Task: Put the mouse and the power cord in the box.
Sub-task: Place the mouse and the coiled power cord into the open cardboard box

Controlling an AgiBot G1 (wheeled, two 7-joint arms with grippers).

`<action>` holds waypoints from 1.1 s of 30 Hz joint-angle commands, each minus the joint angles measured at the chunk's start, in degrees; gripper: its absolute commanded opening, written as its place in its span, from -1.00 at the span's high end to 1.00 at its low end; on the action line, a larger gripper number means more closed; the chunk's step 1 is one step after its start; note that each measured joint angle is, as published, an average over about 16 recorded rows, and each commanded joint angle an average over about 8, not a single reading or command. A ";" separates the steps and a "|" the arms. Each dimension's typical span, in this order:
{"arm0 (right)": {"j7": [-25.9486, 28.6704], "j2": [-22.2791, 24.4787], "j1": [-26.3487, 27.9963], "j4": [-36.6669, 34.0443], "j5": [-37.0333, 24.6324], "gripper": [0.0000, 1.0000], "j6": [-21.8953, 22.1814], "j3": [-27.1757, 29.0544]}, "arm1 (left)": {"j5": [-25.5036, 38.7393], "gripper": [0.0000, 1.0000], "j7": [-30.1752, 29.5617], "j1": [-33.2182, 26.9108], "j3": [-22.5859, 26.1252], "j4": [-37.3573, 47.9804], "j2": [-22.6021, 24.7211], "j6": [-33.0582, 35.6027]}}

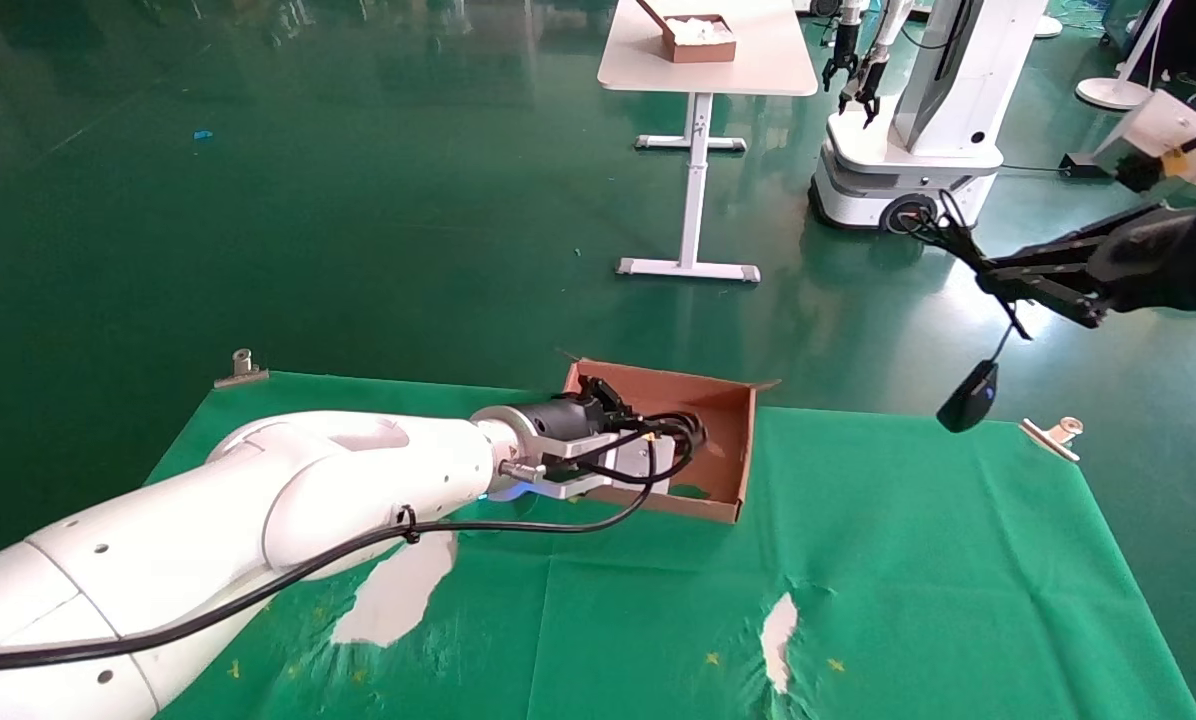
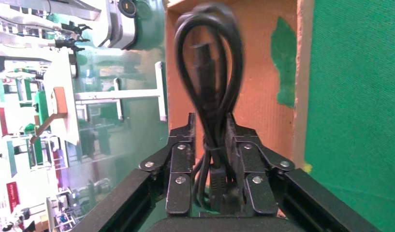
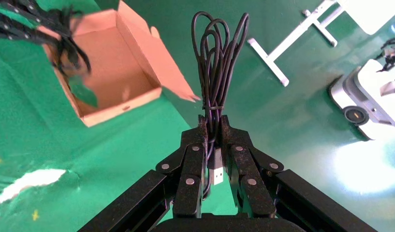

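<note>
Neither item is in the shallow brown cardboard box (image 1: 728, 440) yet. The left end effector (image 1: 648, 440) — frame centre, over the box — is clamped on the thick black looped power cord (image 2: 210, 87). At upper right, the right end effector (image 1: 988, 272) grips the thin cable, the small black oval mouse (image 1: 968, 397) dangling — both releases remain.

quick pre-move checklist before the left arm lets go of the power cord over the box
1. Left gripper shut on the power cord: ok.
2. Cord loops above the box floor: ok.
3. Box floor bare beneath: ok, apart from a hole showing green cloth.
4. Right gripper shut on the mouse cable bundle: ok.
5. Mouse inside box: not ok, it dangles in the air off to the box's right.
6. Whole cord will land inside: cannot tell.
</note>
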 commanded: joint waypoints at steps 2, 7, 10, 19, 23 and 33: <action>-0.66 -0.80 0.51 -0.66 0.21 1.00 -0.03 0.05 | -0.98 -1.00 -0.62 -0.48 1.73 0.10 -0.01 -0.73; -1.62 -1.45 1.04 -0.68 0.85 1.00 -0.73 0.29 | -2.50 -1.00 -1.81 -1.32 3.54 0.92 -0.05 -1.87; -1.88 -1.86 1.02 -0.47 1.35 1.00 -1.07 0.49 | -3.37 -1.00 -3.70 -2.53 3.79 3.63 -0.14 -3.02; -4.12 -5.26 -1.62 0.23 3.51 1.00 -0.09 1.31 | -2.69 -1.00 -12.73 -8.22 4.16 15.96 -1.07 -3.28; -5.75 -8.87 -4.15 -0.95 4.80 1.00 3.19 1.92 | -1.41 -1.00 -16.19 -9.04 5.05 16.75 -1.47 -0.80; -8.67 -23.85 -9.19 -9.25 2.89 1.00 16.36 0.31 | 4.12 -1.00 -23.77 -9.02 7.65 12.62 -2.05 1.68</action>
